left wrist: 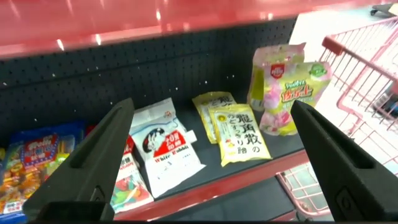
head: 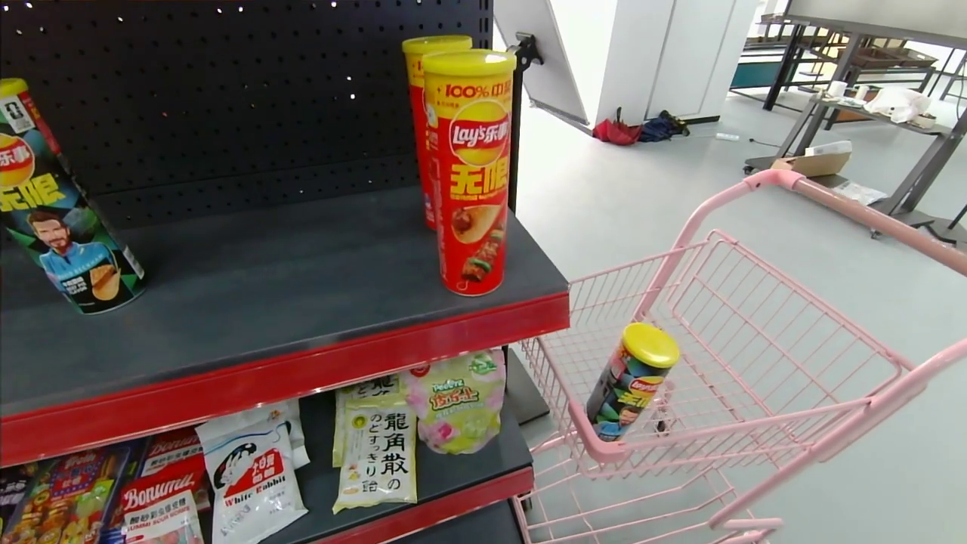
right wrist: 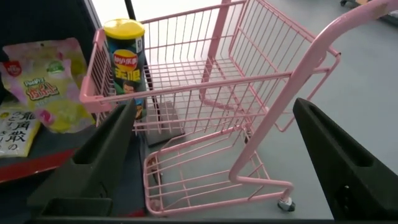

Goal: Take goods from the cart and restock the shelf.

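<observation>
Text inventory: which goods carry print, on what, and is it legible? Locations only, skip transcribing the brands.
Red cans, top shelf: large logo and lettering, legible.
Dark can, same shelf: large lettering, partly cut off at the view's edge.
Yellow-lidded can, in cart: logo and large characters legible.
White bag, lower shelf: bold wording, legible.
Yellow sachet: large characters, legible.
Pink pouch: logo legible, rest too small.

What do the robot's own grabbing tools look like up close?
The left tool and the right tool look alike. Each has two long fingers in matte dark grey, nearly black. They are broad and blocky at the base and taper like wedges to a narrow tip, with a long recess in each face.
</observation>
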